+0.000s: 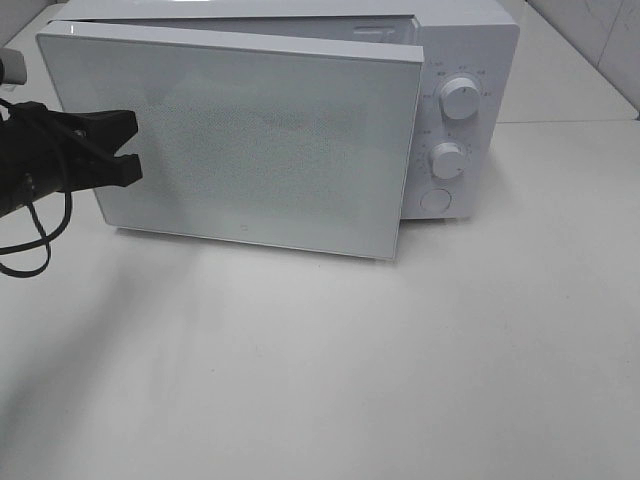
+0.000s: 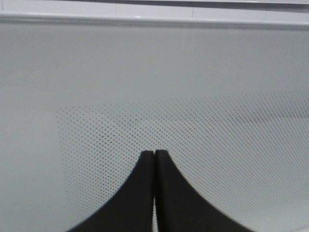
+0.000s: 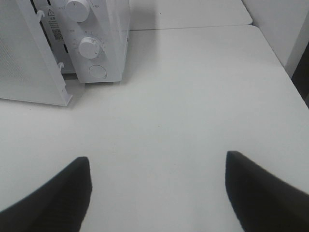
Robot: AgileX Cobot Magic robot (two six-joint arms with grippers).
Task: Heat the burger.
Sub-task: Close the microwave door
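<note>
Nearest me, bare white table (image 1: pixel 400 380), with the right gripper (image 3: pixel 158 158) hovering over it, fingers spread wide, holding nothing. Left gripper (image 2: pixel 154 152) is clenched shut and empty, tips aimed at the outer face of the microwave door (image 1: pixel 240 140); can't tell if they're actually touching. Door is ajar, latch edge standing off the control panel. Burger isn't visible anywhere, my guess is it's inside the microwave (image 1: pixel 470 40) behind that door. Step looks like shutting the door. Contact is over on the hinge side, so poor leverage: push nearer the latch edge, square to the panel, steady until the hooks seat. Then the lower knob (image 1: pixel 447 160) for time.
</note>
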